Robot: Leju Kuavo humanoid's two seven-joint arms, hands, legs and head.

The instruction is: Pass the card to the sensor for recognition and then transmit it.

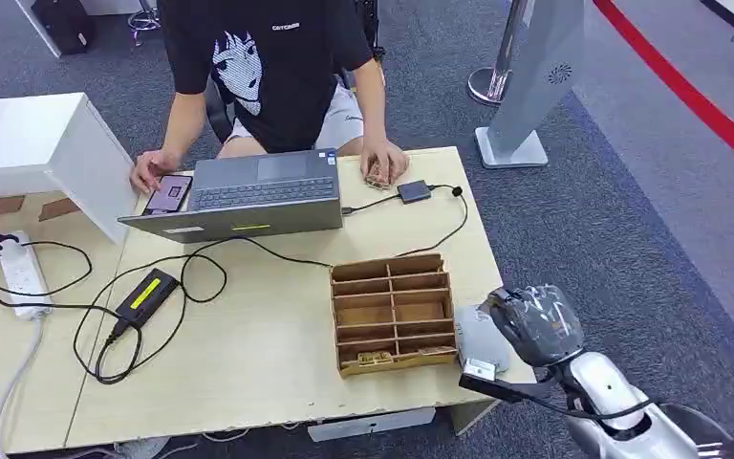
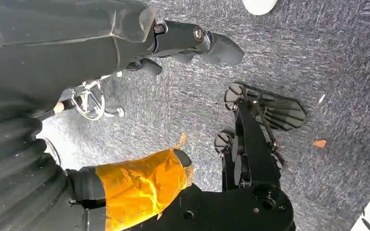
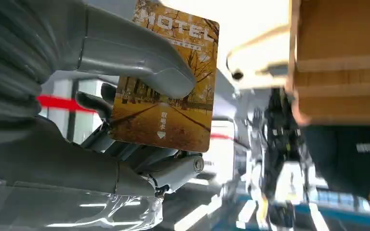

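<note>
The right robot hand (image 3: 125, 101) grips the card (image 3: 166, 79) — a yellow hotel card pinched between thumb and fingers — just off the bench (image 1: 268, 363) edge, beside the wooden divider box (image 1: 392, 311). The sensor (image 1: 414, 191) lies just right of that box, beside the right robot hand. The left robot hand (image 2: 139, 185) hangs over carpet — I cannot tell whether its fingers are closed.

The thumb (image 3: 139, 62) hides part of the card (image 3: 166, 96) (upper edge cropped).
</note>
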